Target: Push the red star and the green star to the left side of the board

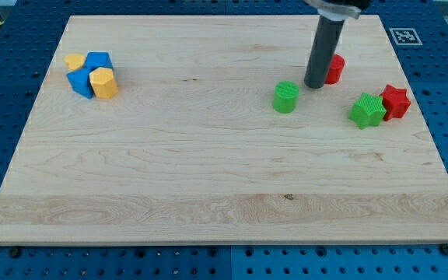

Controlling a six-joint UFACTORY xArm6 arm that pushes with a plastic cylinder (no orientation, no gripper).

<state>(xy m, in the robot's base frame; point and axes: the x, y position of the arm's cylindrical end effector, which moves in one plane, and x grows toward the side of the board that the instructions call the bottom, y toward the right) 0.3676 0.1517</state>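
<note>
The red star (pixel 396 101) lies near the board's right edge, touching the green star (pixel 367 110) on its left. My tip (pixel 314 85) is a dark rod standing in the upper right part of the board, left of both stars and apart from them. A red block (pixel 335 68) sits just behind the rod on its right, partly hidden by it. A green cylinder (pixel 285 96) stands just left of and below my tip.
At the upper left, two blue blocks (pixel 99 61) (pixel 80 82) and two yellow blocks (pixel 74 61) (pixel 104 82) sit clustered together. The wooden board (pixel 208 171) lies on a blue perforated table. A marker tag (pixel 404 35) sits off the board's top right corner.
</note>
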